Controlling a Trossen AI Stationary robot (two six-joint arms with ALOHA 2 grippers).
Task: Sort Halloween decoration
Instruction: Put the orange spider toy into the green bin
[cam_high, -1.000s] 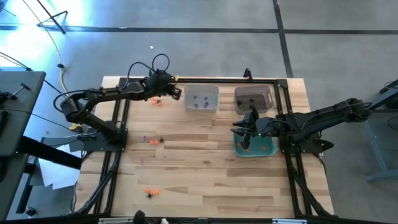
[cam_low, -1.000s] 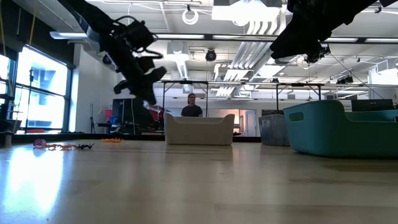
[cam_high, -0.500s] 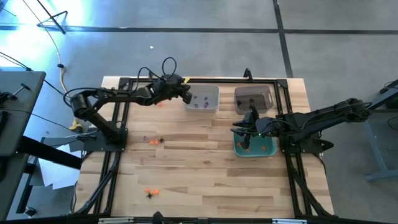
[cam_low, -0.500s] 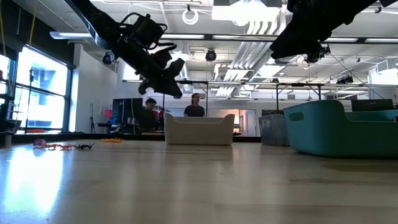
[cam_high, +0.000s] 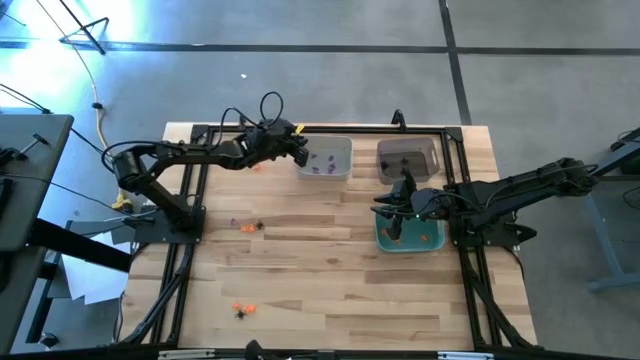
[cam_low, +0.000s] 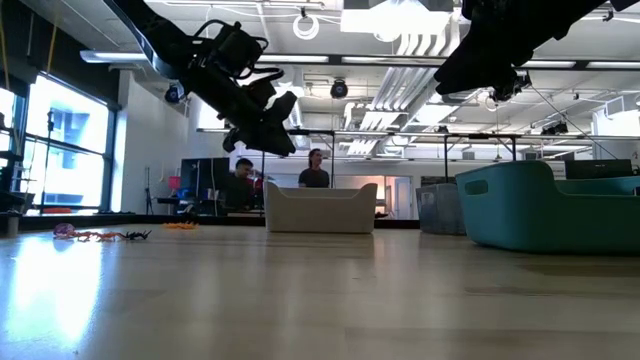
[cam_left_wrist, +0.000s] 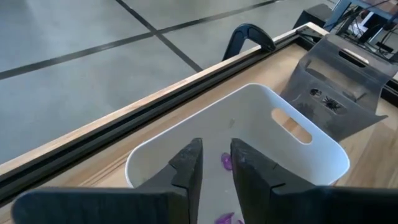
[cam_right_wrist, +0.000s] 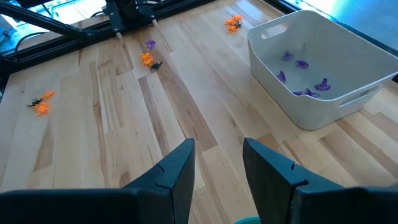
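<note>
Tiny orange, purple and black trinkets (cam_right_wrist: 148, 59) — scattered on the table; purple ones (cam_right_wrist: 301, 64) in the white bin (cam_right_wrist: 348, 62).

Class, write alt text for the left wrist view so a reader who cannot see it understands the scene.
The left gripper hangs over a white bin, its two dark fingers slightly apart, with small purple trinkets lying in the bin below. Beside it stands a dark bin holding black spider-like trinkets, near the table's black-railed edge.
</note>
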